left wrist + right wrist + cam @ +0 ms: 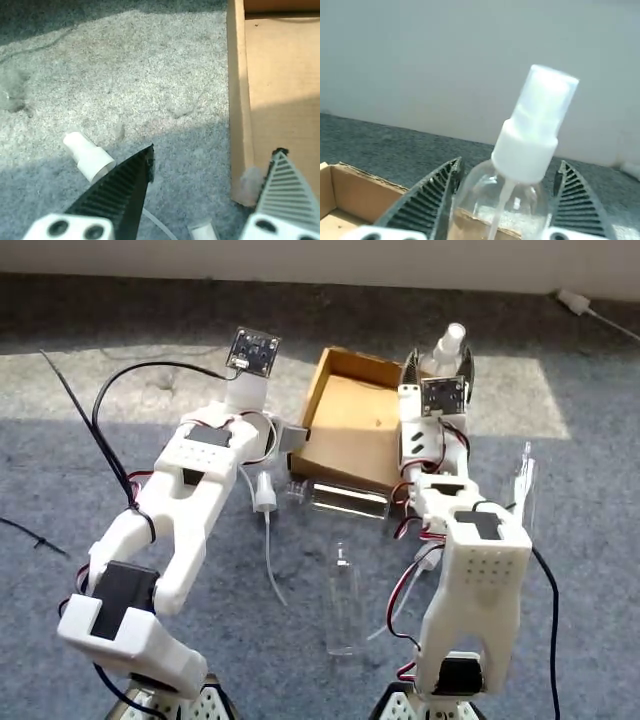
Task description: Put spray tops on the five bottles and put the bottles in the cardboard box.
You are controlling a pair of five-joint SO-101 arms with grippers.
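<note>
At the cardboard box's [365, 360] far corner, right fingers [435, 195] clasp a spray-topped bottle [520, 150] (left fingers [125, 185] spread wide).

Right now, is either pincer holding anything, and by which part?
The right pincer grips a bottle by its clear body, below the spray top. The left pincer holds nothing.

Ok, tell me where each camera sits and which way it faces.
High view: fixed above, looking down over left arm, right arm and cardboard box.
Left wrist view: on the left arm, facing down at carpet and a spray top, past the open left claw.
Right wrist view: on the right arm, facing outward toward a wall, right claw gripping a bottle.
All three show the cardboard box.
</note>
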